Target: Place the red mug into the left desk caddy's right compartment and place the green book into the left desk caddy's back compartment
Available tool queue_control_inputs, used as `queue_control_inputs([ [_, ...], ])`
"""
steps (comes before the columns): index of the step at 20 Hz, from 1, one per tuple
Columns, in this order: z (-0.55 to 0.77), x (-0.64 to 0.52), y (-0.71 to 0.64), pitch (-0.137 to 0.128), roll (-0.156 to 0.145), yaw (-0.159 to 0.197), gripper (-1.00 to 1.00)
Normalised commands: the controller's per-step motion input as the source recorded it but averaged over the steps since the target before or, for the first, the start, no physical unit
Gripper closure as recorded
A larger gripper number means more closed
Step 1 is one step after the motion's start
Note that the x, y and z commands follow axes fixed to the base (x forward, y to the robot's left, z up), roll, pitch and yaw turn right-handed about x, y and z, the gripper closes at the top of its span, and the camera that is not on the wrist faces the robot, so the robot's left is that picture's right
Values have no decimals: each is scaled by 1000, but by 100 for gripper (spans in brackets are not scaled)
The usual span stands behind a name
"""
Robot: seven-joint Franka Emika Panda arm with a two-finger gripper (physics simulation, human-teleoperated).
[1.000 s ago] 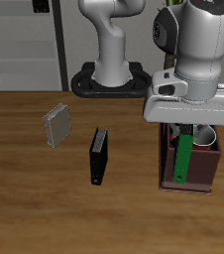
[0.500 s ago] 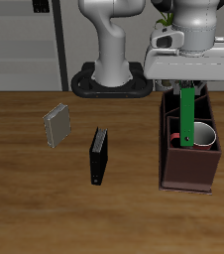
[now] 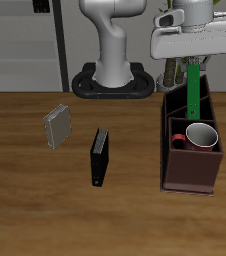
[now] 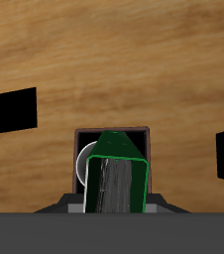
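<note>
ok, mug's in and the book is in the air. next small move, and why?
Probably move the green book further back, over the back compartment. The gripper holds it upright, its lower end not yet over that pocket, and the red mug already sits in the right compartment of the caddy.

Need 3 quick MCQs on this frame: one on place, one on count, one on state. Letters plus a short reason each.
1. Where is the red mug?
A. On the bare table
B. Inside the left desk caddy
C. In the gripper

2. How many books lie or stand on the table away from the caddy?
A. Two
B. Three
C. None

3. What is the state of the green book?
A. Flat on the table
B. Leaning on the mug
C. Held upright above the caddy by the gripper

Answers:
1 B, the mug sits within the caddy's walls.
2 A, the grey book and black book.
3 C, it hangs vertically from the gripper.
</note>
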Motion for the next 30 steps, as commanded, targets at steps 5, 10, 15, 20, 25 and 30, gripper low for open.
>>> queue_control_inputs([
  [5,-62,-450,164,-13,61,29,100],
  [10,-32,-328,60,-9,45,2,100],
  [15,-100,-323,15,-13,23,15,100],
  [20,-121,-272,41,-10,-12,23,100],
  [25,-105,-294,39,-7,6,-19,100],
  [30,-122,-358,121,-7,63,0,100],
])
